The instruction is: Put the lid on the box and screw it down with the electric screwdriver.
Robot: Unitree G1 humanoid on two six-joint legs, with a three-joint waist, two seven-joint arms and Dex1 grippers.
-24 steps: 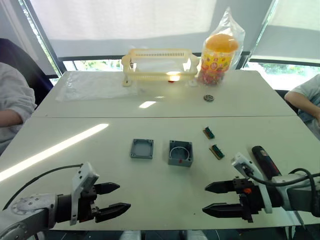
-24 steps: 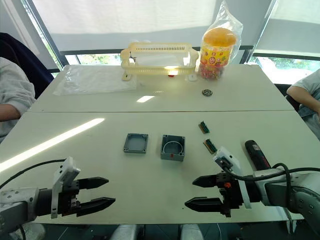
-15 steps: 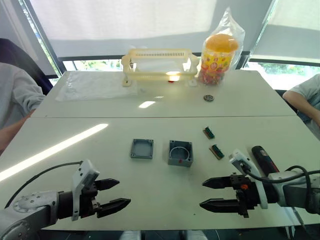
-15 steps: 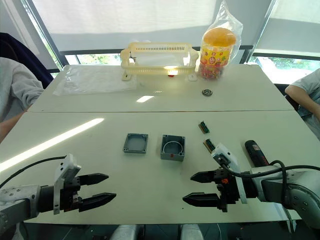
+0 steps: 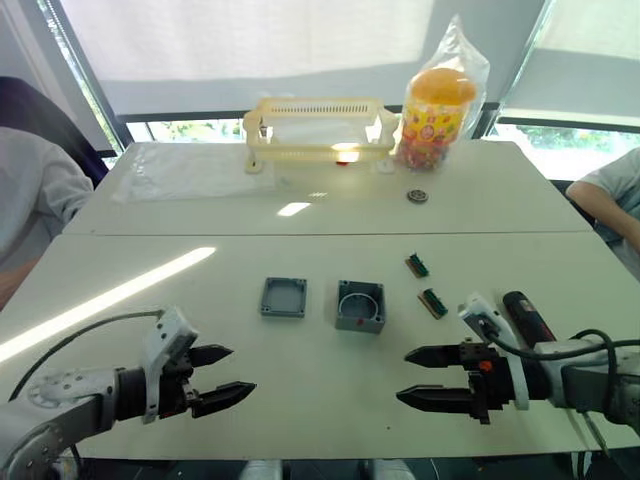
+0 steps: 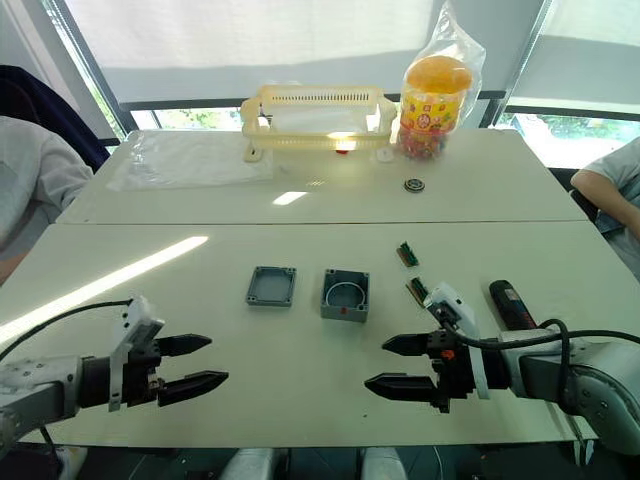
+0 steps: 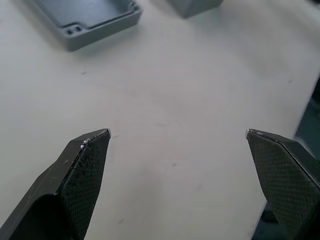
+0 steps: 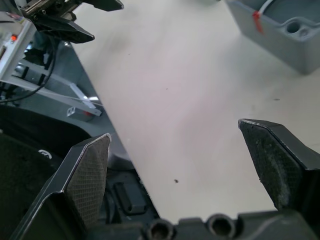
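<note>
Your left gripper (image 5: 222,374) hovers low at the lower left of the head view, fingers spread apart and empty; your right gripper (image 5: 425,376) sits at the lower right, likewise parted and holding nothing. The lid (image 5: 284,297) lies flat at centre frame, with the box (image 5: 360,306) just beside it on its right. The electric screwdriver (image 5: 527,318) rests at the right edge of the table (image 5: 300,250), behind your right gripper.
</note>
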